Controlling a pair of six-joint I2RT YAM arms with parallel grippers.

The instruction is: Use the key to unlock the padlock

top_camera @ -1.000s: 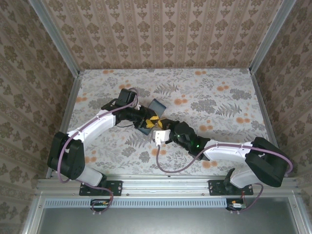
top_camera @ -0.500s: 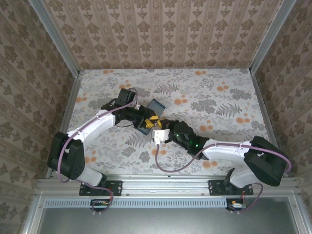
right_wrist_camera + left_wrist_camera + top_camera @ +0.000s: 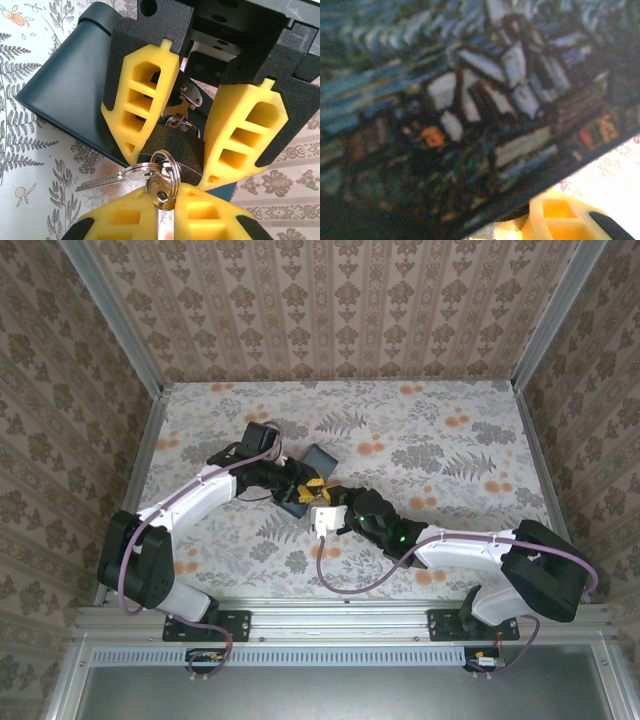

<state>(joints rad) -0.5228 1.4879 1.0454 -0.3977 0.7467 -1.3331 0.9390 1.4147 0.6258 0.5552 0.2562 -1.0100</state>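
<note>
Clamped padlock [image 3: 172,150] between left gripper [image 3: 172,162] fingers, at 4 o'clock of blue box [image 3: 65,90]; right gripper [image 3: 163,202] slightly open around key at padlock's 6 o'clock, spare key [image 3: 107,181] toward 8 o'clock

The padlock [image 3: 172,146] sits at frame centre, in front of the box [image 3: 70,95] at upper left; the key [image 3: 161,192] is just below it, bottom centre.

A staged robot test cell dressed like a home; beige damask wallpaper panels [image 3: 330,310] on three sides; grey fern-and-orange-flower printed tabletop [image 3: 450,440]; bare aluminium frame rail [image 3: 330,618] carrying bolted white-and-black robot arms [image 3: 470,550].
</note>
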